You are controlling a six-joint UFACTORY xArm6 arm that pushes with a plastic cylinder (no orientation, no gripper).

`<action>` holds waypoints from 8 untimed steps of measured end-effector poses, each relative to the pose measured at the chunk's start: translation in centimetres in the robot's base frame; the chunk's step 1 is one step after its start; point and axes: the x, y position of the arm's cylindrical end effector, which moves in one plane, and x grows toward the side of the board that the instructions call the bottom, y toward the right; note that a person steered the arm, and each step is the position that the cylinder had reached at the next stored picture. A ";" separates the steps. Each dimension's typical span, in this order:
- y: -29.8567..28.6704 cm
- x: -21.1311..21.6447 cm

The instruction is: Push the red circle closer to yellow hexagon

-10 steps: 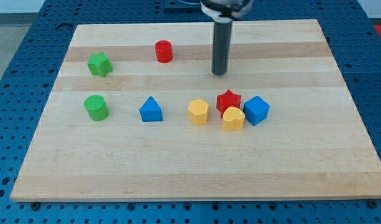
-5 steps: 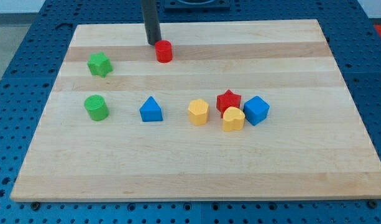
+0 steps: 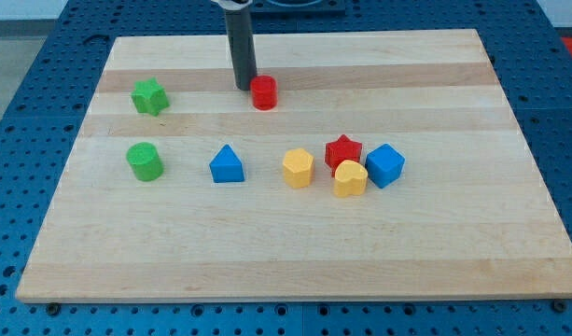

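The red circle (image 3: 263,92) is a small red cylinder in the upper middle of the wooden board. My tip (image 3: 243,86) stands right against its upper left side. The yellow hexagon (image 3: 298,168) lies lower and a little to the right, in the row of blocks across the board's middle. The gap between the red circle and the yellow hexagon is roughly two block widths.
A red star (image 3: 342,150), a yellow heart (image 3: 350,178) and a blue cube (image 3: 384,165) cluster just right of the hexagon. A blue triangle (image 3: 227,164) lies to its left. A green cylinder (image 3: 145,161) and a green star (image 3: 149,96) sit at the left.
My tip swept from right of the red circle to its upper left, then moved down and right. The red circle has slid down and right, toward the yellow hexagon.
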 end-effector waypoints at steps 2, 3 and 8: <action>2.7 5.2; 3.8 7.6; 2.5 2.5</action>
